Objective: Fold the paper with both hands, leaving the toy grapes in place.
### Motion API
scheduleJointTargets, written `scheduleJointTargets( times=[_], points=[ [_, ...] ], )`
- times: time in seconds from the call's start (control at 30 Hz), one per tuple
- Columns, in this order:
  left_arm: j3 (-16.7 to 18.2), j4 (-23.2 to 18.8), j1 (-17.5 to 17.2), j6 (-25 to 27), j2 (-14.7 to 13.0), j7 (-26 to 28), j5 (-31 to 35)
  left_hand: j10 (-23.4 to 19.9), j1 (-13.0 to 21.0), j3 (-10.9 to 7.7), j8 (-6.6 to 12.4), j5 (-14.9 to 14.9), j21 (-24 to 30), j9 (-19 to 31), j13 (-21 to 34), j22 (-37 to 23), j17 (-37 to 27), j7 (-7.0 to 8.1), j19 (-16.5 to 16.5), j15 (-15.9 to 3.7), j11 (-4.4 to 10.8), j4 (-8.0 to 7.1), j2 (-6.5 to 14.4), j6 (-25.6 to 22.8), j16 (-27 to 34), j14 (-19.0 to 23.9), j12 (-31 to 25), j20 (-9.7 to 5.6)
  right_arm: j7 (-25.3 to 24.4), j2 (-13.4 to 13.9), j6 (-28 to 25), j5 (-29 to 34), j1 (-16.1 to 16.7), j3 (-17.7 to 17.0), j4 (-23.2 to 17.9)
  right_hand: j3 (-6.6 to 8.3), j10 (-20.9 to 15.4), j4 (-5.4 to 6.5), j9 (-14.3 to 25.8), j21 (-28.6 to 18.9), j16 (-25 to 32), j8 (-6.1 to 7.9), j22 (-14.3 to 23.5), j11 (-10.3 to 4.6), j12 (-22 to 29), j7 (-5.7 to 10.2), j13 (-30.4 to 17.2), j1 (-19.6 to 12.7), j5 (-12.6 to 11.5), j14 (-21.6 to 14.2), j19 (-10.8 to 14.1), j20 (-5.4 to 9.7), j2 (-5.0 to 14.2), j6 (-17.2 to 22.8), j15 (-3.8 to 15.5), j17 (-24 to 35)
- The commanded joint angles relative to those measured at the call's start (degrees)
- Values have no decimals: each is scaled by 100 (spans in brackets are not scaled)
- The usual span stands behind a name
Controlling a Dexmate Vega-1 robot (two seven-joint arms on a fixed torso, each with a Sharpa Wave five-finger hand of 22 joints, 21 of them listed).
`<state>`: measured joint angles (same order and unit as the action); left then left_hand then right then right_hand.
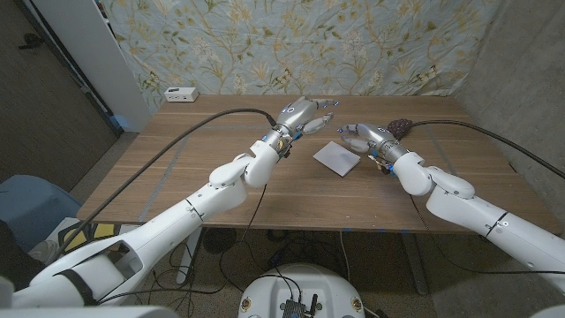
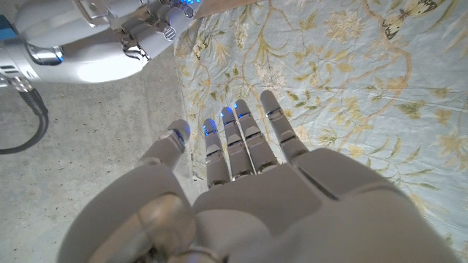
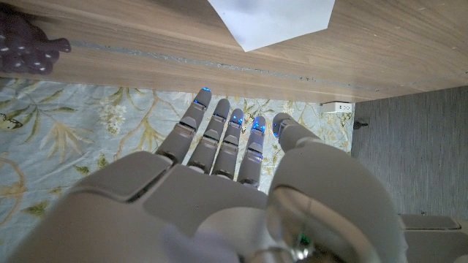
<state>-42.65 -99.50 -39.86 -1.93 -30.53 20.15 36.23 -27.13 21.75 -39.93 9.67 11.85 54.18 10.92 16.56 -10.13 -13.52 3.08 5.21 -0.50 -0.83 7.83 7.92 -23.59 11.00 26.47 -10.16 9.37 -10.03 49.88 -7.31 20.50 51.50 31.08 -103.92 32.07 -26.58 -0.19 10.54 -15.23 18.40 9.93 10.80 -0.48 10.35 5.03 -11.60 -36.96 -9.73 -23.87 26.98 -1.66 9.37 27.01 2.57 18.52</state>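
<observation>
i've got both arms raised over the middle of the wooden table [image 1: 221, 190], and the paper [image 1: 337, 157] lies flat on the wood between the two hands, a small white sheet turned cornerwise to me. it looks compact, possibly doubled over already, though i can't be sure from up here. my left hand [image 1: 305, 116] hovers just beyond the sheet's left corner, fingers spread and holding nothing; the left wrist view shows those fingers [image 2: 248, 139] extended and apart, aimed toward the floral cloth backdrop [image 2: 351, 80], so the palm is nowhere near the surface. my right hand [image 1: 364, 137] sits just to the right of the sheet, fingers stretched out and empty too; in the right wrist view the fingers [image 3: 227, 139] reach toward the table edge with the paper's corner [image 3: 270, 20] ahead of them, not touching. the toy grapes [image 1: 399, 127], a dark purple bunch, rest just behind the right hand, off the sheet, which is good: i judge they're clear of any fold line. flanking the sheet like this lets either hand pin while the other lifts. a small white box [image 1: 181, 94] sits at the far left corner, well apart.
</observation>
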Motion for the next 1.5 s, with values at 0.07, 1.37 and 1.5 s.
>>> scheduleJointTargets(
  times=[0.07, 1.37, 1.5],
  points=[
    [381, 396, -219, -582, 157, 430, -1047, 360, -87, 124, 29, -32, -267, -22, -137, 3, 122, 143, -432, 26, 26, 29, -20, 297, -130, -896, -21, 2, -233, -264, 659, -898, 42, -292, 404, -117, 179, 17, 26, 67, -90, -2, 20, 27, -18, -8, -16, 116, -6, 166, -114, -16, -20, -150, 174, 0],
    [1129, 1614, -342, -1940, 424, -401, -3839, 1815, -691, 462, -13, -173, -849, -94, -572, 13, 331, 193, -831, 36, 165, -208, -114, 1712, -84, -2201, -9, -672, 71, -1099, 2075, -3385, 121, -778, 1376, -648, 1262, 249, 21, 306, -565, 51, -21, 335, -4, -316, 23, 910, -36, 966, -696, -149, -229, -821, -193, -203],
    [1195, 1753, -323, -2067, 442, -578, -4124, 1886, -731, 477, -19, -182, -893, -98, -587, 14, 333, 141, -855, 24, 170, -229, -108, 1827, -90, -2283, -13, -711, -64, -1188, 2182, -3550, 188, -894, 1387, -670, 1284, 252, 21, 310, -590, 54, -25, 361, 5, -364, 27, 952, -45, 986, -702, -148, -248, -836, -219, -232]
  ],
)
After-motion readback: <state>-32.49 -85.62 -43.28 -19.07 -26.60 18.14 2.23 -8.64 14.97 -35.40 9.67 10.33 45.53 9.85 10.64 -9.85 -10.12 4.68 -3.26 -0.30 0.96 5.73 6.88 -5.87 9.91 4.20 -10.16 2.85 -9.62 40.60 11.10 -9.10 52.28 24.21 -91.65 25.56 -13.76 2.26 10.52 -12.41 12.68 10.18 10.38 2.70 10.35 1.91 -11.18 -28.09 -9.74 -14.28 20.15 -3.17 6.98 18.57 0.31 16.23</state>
